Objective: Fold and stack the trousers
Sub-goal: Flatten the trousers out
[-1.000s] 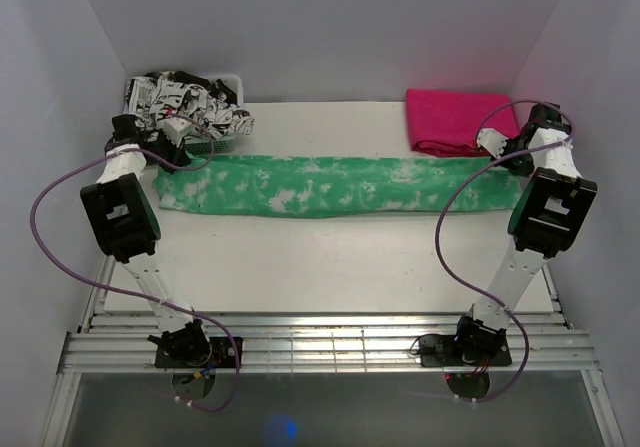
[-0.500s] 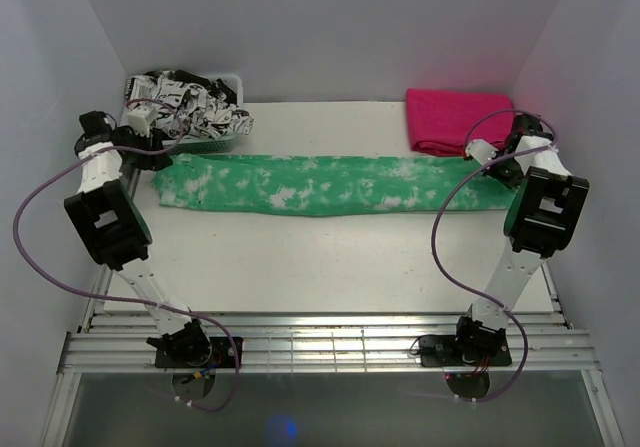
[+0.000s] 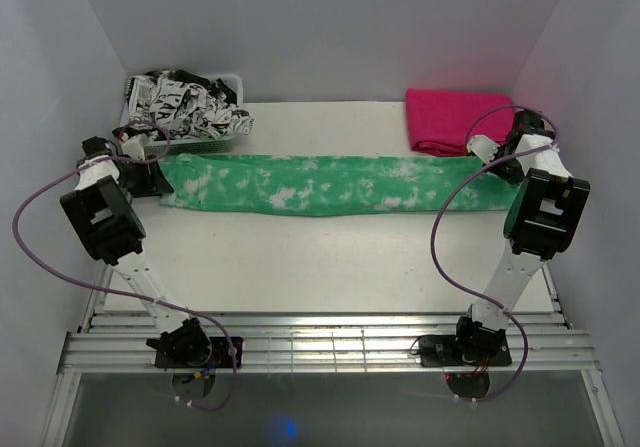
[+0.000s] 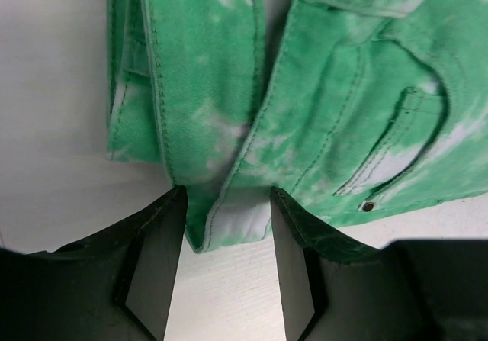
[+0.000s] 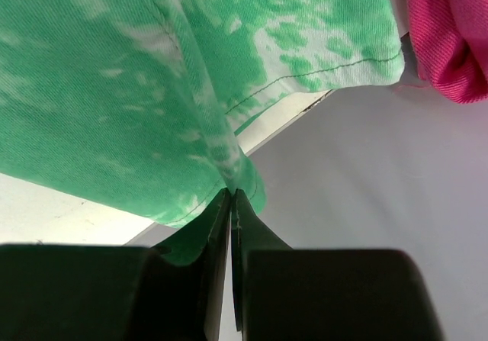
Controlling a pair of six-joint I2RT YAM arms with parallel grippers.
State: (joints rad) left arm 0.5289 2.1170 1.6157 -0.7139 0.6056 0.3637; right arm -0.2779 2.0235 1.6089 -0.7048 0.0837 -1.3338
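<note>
The trousers (image 3: pixel 320 182), bright green with white blotches, lie stretched in a long band across the table's far half. At their left end my left gripper (image 3: pixel 155 177) stands open. In the left wrist view a corner of the waistband (image 4: pixel 229 226) lies between its fingertips, and the left gripper (image 4: pixel 226 204) is not closed on it. A front pocket (image 4: pixel 396 143) shows to the right. At the right end my right gripper (image 3: pixel 482 157) is shut on the trousers. In the right wrist view the right gripper (image 5: pixel 231 196) pinches a fold of the leg fabric (image 5: pixel 114 89) near the hem.
A folded magenta-pink cloth (image 3: pixel 455 117) lies at the far right corner, just beyond the right gripper, and the pink cloth (image 5: pixel 450 36) also edges the right wrist view. A white basket of black-and-white printed fabric (image 3: pixel 185 107) stands at the far left. The table's right edge (image 5: pixel 290 120) is near the hem.
The left gripper opened, swung away from the basket to the left and came down at the trousers' waist end. The right gripper stayed shut and shifted only slightly.
</note>
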